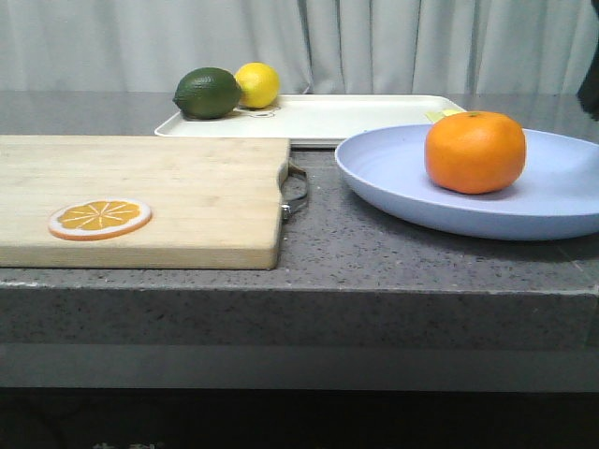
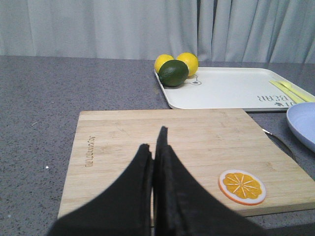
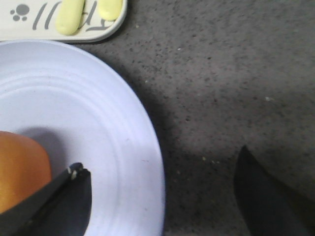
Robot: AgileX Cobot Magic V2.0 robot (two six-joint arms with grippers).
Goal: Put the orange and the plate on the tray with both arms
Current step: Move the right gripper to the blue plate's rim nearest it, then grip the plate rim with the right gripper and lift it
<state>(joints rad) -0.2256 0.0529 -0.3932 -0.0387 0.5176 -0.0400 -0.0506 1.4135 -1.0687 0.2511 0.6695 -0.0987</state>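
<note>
Progress: nothing on tray (image 1: 374, 117) yet. Orange (image 1: 474, 152) sits on plate (image 1: 562, 187), plate on counter at 4 o'clock from tray, just beside it. Right gripper (image 3: 162, 196) wide open, straddling plate rim, holding nothing. Left gripper (image 2: 156, 152) closed, empty, above cutting board (image 1: 187, 187). Lime (image 1: 207, 93), lemon (image 1: 257, 84) occupy tray's far-left corner; rest of tray mostly free.

Both tools are showing matte black, wedge-shaped fingers tapering to thin tips: the left tool (image 2: 156, 147) and right tool (image 3: 162, 172).

The plate (image 1: 552, 201) and orange (image 3: 19, 172) run past frame edges.
</note>
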